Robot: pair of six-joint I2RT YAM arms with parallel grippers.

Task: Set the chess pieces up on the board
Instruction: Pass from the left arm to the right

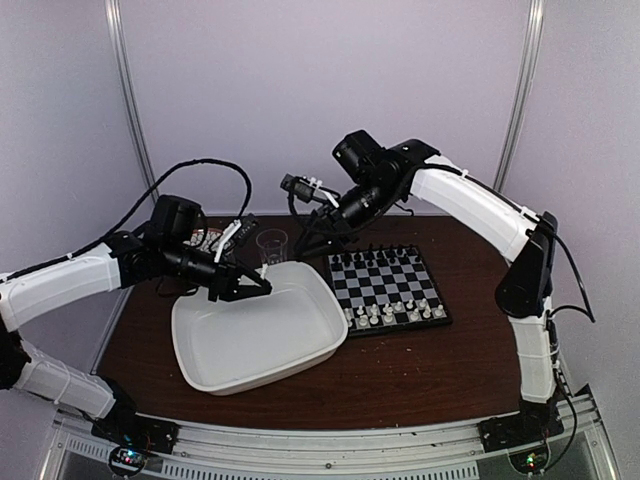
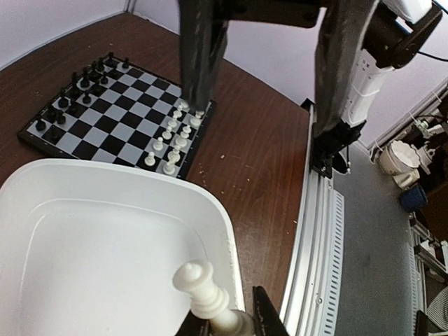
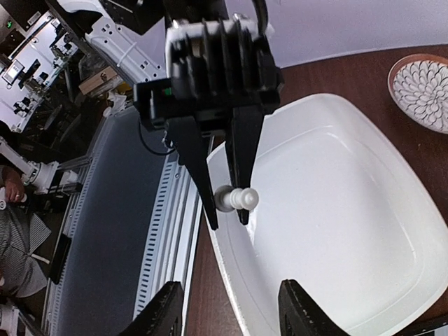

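Left jaws pinching a white chess piece (image 2: 203, 290) by its lower end over the far side of the tray (image 1: 250, 345), left of the board (image 1: 388, 285), right jaws spread, empty; likely light, rigid, slick plastic, best gripped low on the stem.
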